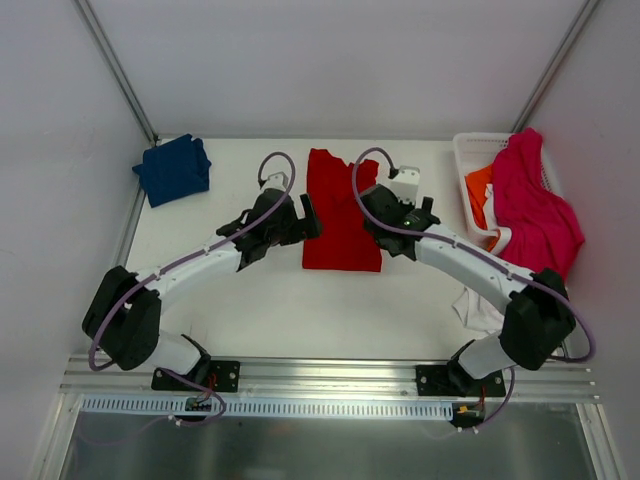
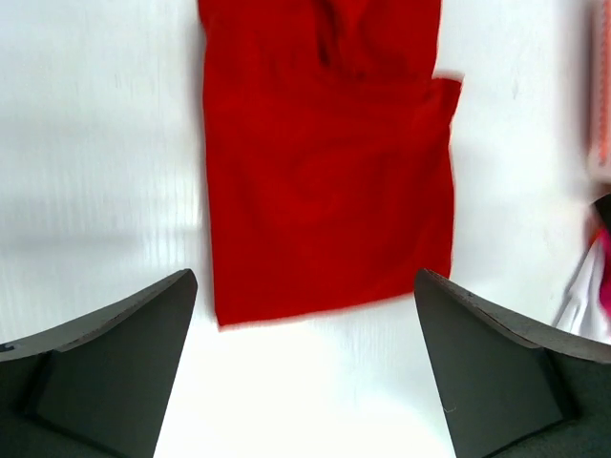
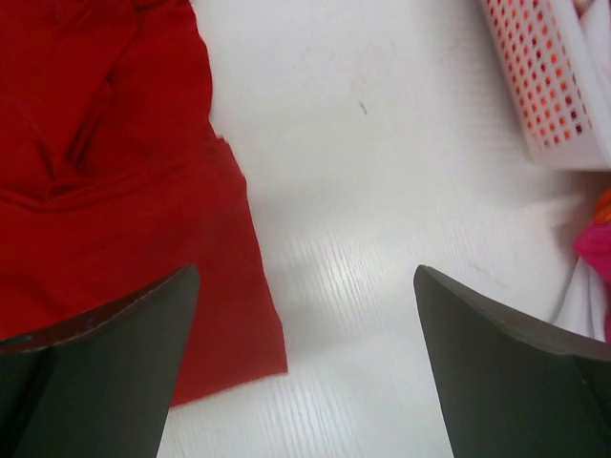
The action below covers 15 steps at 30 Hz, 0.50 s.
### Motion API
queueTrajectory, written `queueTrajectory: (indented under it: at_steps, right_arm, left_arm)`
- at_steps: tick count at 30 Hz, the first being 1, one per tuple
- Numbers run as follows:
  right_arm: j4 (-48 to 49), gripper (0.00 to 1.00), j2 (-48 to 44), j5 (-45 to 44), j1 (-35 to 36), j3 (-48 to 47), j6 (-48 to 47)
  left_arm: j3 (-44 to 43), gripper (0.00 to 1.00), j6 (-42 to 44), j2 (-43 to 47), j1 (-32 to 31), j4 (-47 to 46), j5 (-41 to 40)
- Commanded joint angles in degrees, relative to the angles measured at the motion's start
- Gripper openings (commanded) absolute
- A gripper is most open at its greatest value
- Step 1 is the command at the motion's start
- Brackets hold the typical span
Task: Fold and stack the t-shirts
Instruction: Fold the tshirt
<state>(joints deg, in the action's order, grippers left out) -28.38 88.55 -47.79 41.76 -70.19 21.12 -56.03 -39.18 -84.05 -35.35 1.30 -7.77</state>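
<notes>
Closest to me, by the right arm's elbow, a crumpled white cloth (image 1: 473, 310) lies on the white table (image 1: 300, 310). It may be a t-shirt, but the arm hides too much of it to be sure.

Further in, both arms bend toward the middle of the table. The left gripper (image 2: 305, 286) has its jaws spread wide and holds nothing; in its wrist view the near hem of the red t-shirt (image 2: 325, 172) lies between the fingers. The right gripper (image 3: 305, 277) is equally wide and also empty, over the shirt's right edge, with some red cloth and bare table between the fingers.

The red t-shirt lies flat at mid-table as a narrow oblong running away from me, with both grippers close beside it, one on each flank.

At the far left corner sits the navy blue t-shirt (image 1: 173, 168), folded into a compact bundle. At the far right stands a white perforated basket (image 1: 465, 160), with a magenta-pink t-shirt (image 1: 535, 205) draped over its rim and an orange t-shirt (image 1: 479, 188) inside.
</notes>
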Motion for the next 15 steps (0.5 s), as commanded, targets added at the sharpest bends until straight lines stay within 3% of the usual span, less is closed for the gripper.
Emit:
queueTrajectory:
  at_steps: [1,6,9,15]
  right_arm:
    - [-0.90,1.00,-7.15,2.31,0.34,7.07,1.99]
    - [18.57,0.99,-14.10,25.33,0.25,24.36,1.11]
    - [25.82,0.99,-13.59,30.54,0.25,29.48,2.60]
    - [32.94,0.99,-10.16,36.45,-0.36,32.75,5.15]
  left_arm:
    - [6.79,0.99,-1.60,4.50,-2.70,1.51,-0.93]
    - [12.08,0.99,-3.62,6.79,-5.60,1.34,-2.07]
    - [14.36,0.99,-5.73,6.97,-6.48,-0.06,-1.64]
    - [24.20,0.99,-10.56,7.94,-6.48,-16.22,3.11]
